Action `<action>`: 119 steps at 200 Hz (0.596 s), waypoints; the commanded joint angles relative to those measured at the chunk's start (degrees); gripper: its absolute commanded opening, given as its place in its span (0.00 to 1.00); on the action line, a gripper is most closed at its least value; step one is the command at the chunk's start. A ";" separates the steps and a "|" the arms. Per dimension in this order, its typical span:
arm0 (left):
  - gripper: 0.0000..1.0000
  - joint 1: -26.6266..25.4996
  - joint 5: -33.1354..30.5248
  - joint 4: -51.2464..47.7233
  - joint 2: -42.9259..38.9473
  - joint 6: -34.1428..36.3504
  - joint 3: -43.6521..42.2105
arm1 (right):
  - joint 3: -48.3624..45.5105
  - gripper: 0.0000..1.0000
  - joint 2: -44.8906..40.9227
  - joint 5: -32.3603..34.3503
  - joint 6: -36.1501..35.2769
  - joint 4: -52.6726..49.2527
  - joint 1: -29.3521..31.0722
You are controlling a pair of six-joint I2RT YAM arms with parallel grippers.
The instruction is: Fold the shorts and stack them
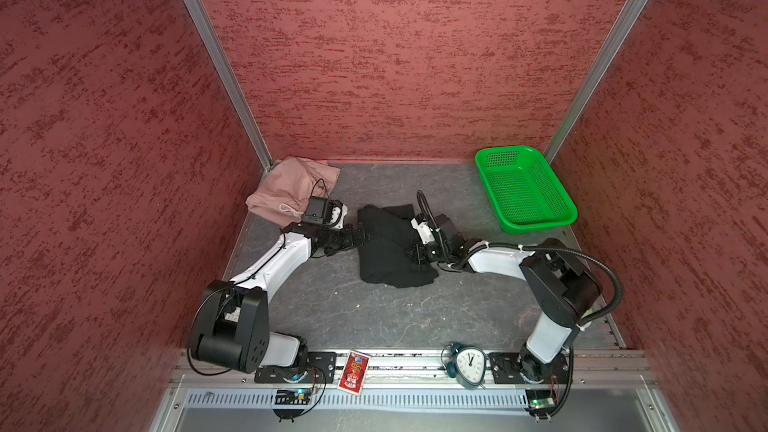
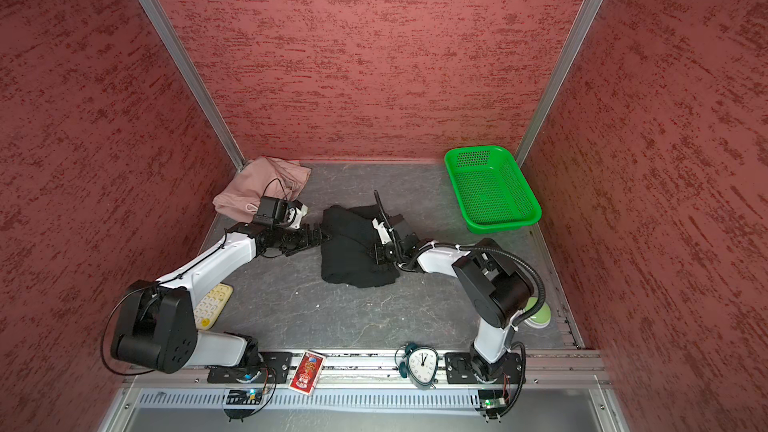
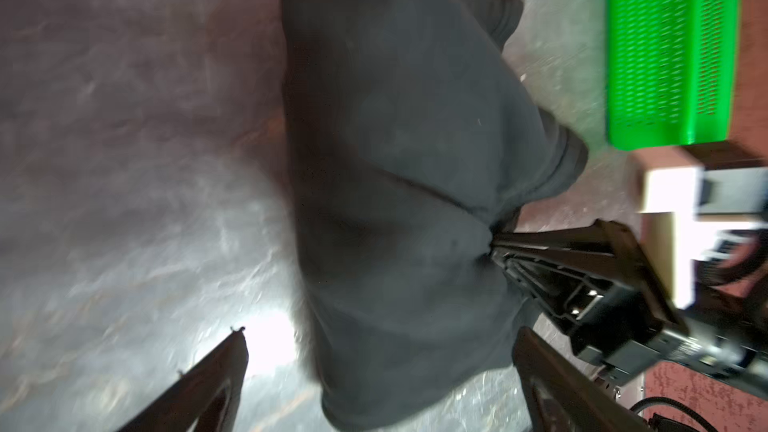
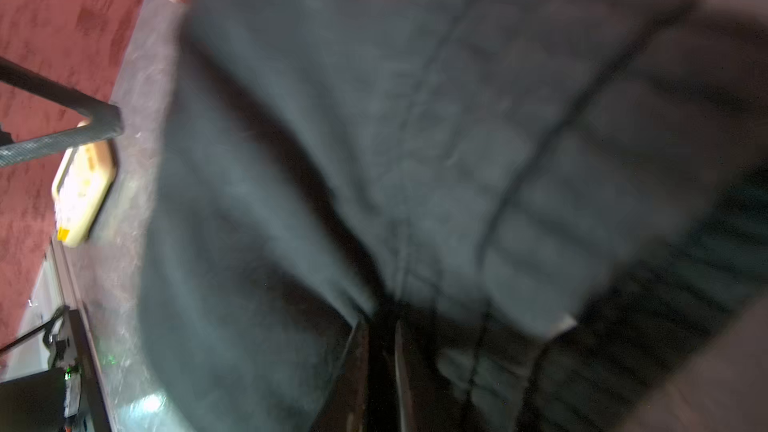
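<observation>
Black shorts (image 1: 386, 255) lie on the table (image 1: 332, 317) in both top views, pink shorts (image 1: 286, 184) bunched in the far left corner; both arms stretch low toward the black pair. Left wrist view: left gripper (image 3: 378, 334) gapes at the cloth's edge. Right wrist view: right gripper (image 4: 380, 326) pinches its fabric.

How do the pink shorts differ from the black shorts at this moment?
The pink shorts lie bunched in the far left corner; the black shorts lie mid-table. The right gripper pinches the black shorts; no gripper holds the pink shorts. Both are rumpled, not stacked.
</observation>
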 commanded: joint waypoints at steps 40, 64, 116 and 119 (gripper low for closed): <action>0.99 0.90 14.33 27.22 8.48 -1.63 -7.80 | -7.96 0.14 6.15 -8.27 9.04 17.66 -1.73; 0.99 1.23 15.98 27.81 11.42 0.30 -8.27 | -8.65 0.14 6.22 -9.25 9.47 20.18 -2.17; 0.99 2.17 17.85 35.83 12.93 -0.06 -13.04 | -11.11 0.14 6.55 -12.79 11.65 27.63 -3.13; 0.99 2.09 17.76 36.26 13.47 -0.15 -12.95 | -11.20 0.14 6.67 -12.98 11.81 28.03 -3.14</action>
